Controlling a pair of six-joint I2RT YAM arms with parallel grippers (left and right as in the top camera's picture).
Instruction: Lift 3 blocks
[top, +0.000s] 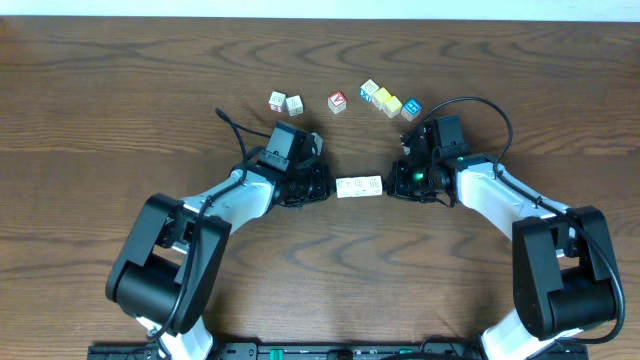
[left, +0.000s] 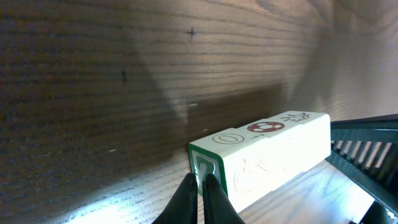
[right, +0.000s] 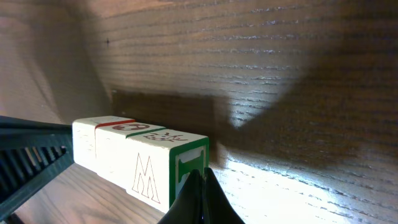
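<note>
A dark wood-grain table is filling the overhead view, w/ two black-and-white arms bending in from the near edge toward ctr. The L arm is angling in from the lower left and the R arm from the lower right, a black cable looping above the R wrist. The L gripper is showing its fingers together, the joined tips pressing on the left end of the row rather than clamping around anything. The R gripper is mirroring it, fingers together and tips pushing on the opposite end. Btwn them the three cream-white blocks are lining up end to end in one short row at table ctr, each touching the next, squeezed from both ends. Whether the row is resting on the wood or hanging just above it, the views are not making clear. At the back, well apart from the row, seven loose cubes are lying scattered: a pale pair at left, a red-faced one in the middle, and a cluster w/ yellow and blue faces at right. Wrist views are showing green-framed end faces under both sets of tips, a red "M" on one side and red marks on top.
</note>
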